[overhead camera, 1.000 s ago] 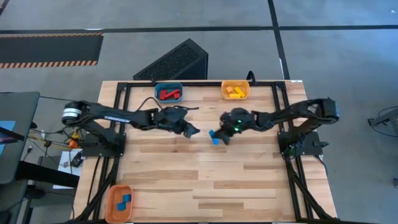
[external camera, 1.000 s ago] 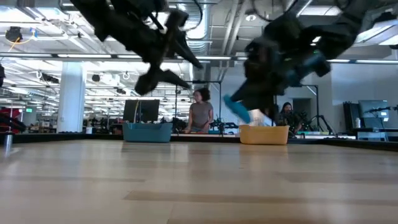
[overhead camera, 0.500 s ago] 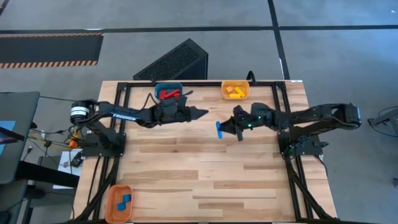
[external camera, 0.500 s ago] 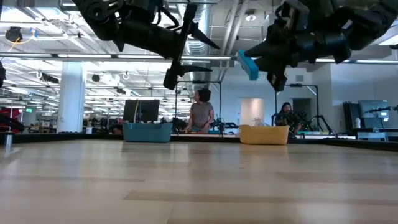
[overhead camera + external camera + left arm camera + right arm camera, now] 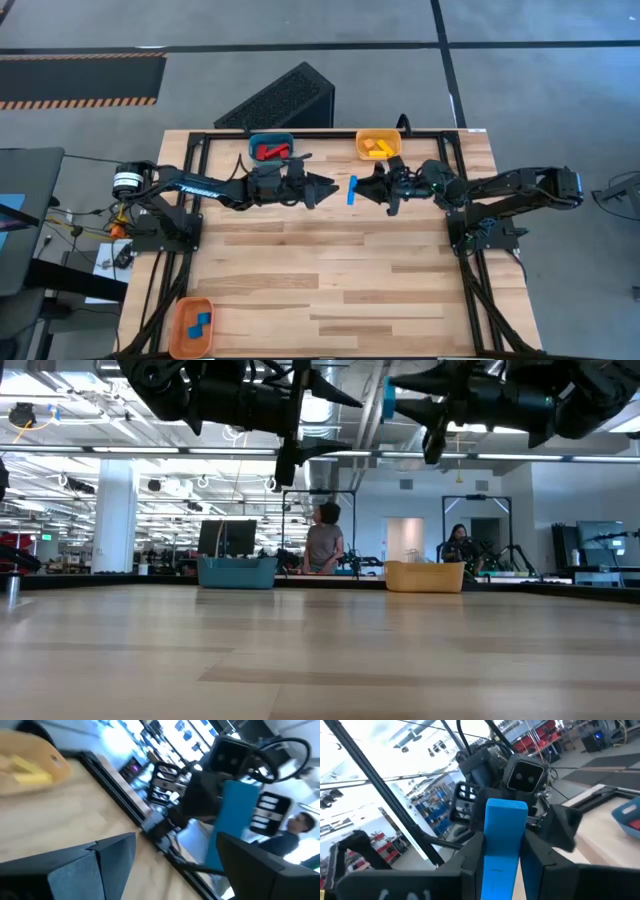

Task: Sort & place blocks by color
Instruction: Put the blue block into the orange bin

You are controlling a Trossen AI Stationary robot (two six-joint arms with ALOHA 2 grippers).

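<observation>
Right hand (image 5: 366,190) clamped on a blue bar block (image 5: 352,190), held upright in the air above the table (image 5: 330,280), mid-back. Left hand (image 5: 328,186) faces it, fingers apart, tips just beside the block, not gripping. Red blocks (image 5: 270,152) sit in blue bin (image 5: 271,139)

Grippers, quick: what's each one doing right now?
Left gripper: open, empty, facing the blue bar.
Right gripper: shut on the blue bar, held above the table.

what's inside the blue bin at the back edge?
The blue bin holds red blocks, at least two; the left arm's cable crosses one corner, so anything beneath it can't be seen.
</observation>
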